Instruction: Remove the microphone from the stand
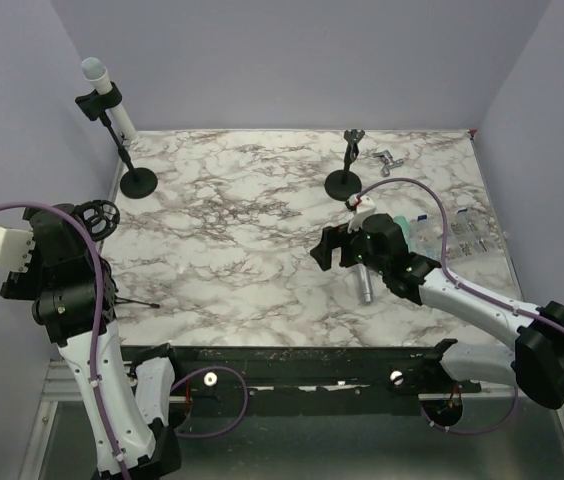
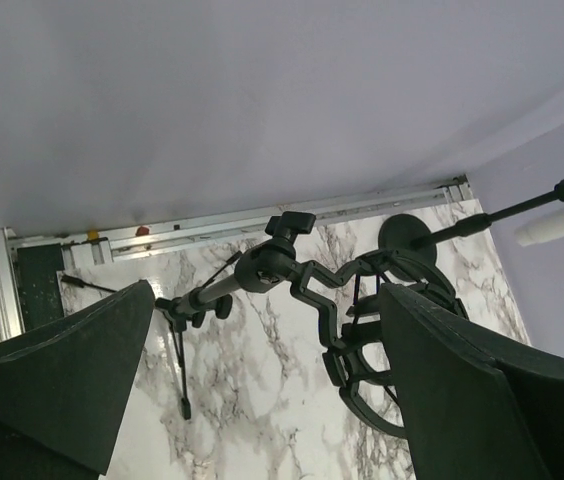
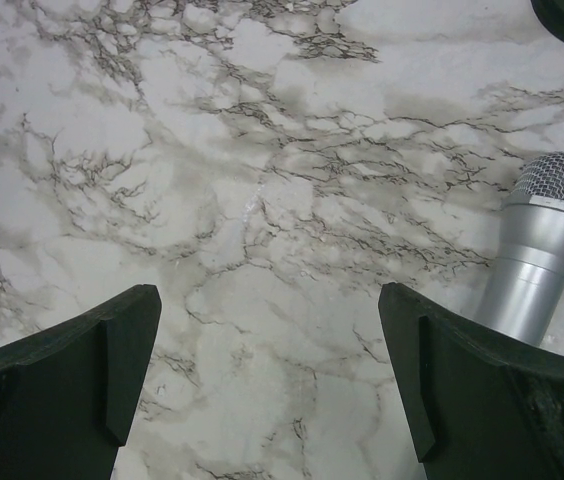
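The counter (image 1: 242, 220) is a glossy white marble pattern with grey-black veins. On my right wrist feed I see a silver microphone (image 3: 547, 250) lying flat on it: a smooth brushed-metal barrel with a fine mesh grille. It is off any stand, and its lower end runs under the right-hand finger. The right end effector (image 3: 267, 300) is spread wide and grips nothing, its matte black fingers (image 3: 112, 370) hanging well above the stone. From above, that arm stretches low from its base at the near right, forearm angled in toward the middle, wrist tipped down at the counter.

Beyond it is a short stand (image 1: 342, 182) with a flat round black base, a thin post and a bare clip on top. In the far left corner a tall stand (image 1: 140, 183) of the same build leans, and a white microphone (image 1: 105, 92) with a pale rounded head sits in its clip.

My left arm is folded up tight at the counter's left edge, elbow high. The left end effector (image 2: 267, 300) is also wide open and empty. Its camera shows a black ring-shaped shock mount (image 2: 382, 340) on a jointed arm with a knurled knob, carried by a thin-legged tripod (image 2: 177, 350). Whether the fingers touch the mount I cannot tell.
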### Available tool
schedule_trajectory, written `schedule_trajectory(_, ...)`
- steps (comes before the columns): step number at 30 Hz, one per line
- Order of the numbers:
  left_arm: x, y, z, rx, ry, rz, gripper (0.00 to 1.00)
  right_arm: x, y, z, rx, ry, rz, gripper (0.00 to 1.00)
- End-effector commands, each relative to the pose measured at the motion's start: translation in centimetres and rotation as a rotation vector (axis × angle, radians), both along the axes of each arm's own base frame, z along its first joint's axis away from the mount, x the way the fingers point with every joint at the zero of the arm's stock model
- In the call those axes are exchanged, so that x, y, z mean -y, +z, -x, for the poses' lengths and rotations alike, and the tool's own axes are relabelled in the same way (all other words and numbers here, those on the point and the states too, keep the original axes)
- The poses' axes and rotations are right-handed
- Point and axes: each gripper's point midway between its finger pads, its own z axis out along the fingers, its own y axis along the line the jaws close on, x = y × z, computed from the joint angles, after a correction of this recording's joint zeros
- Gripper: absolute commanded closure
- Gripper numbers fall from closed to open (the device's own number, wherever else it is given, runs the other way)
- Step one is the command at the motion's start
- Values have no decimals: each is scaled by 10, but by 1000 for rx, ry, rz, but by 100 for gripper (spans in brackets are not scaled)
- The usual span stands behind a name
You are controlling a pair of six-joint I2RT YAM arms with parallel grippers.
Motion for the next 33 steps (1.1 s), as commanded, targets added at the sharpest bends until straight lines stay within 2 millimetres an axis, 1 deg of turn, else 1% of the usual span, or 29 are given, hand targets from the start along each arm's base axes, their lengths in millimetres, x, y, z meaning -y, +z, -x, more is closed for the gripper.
schedule_trajectory(1, 0, -8, -19, 63, -12, 78, 1, -8, 7, 6, 10, 45, -47, 0)
schedule_trajectory(5, 4, -17, -28, 59, -27, 151, 1, -9, 6, 6, 8, 51, -49, 0)
schedule_trajectory(8, 4, -22, -22, 37, 25, 212, 1, -8, 7, 6, 10, 47, -48, 0)
schedule_trajectory(13, 2, -21, -15, 12, 114, 288, 1, -8, 6, 5, 11, 45, -45, 0)
schedule_trajectory(17, -1, -19, -18, 33, 144, 308, 1, -8, 5, 5, 10, 44, -44, 0)
schedule_trajectory(22, -2, -25, -18, 51, 221, 397, 1, -8, 3, 5, 7, 43, -40, 0)
schedule_trajectory(26, -5, -30, -25, 57, 258, 460, 1, -8, 2, 4, 6, 39, -38, 0)
schedule_trajectory(33, -1, -41, -37, 41, 291, 578, 3, -7, 0, 3, 6, 35, -31, 0)
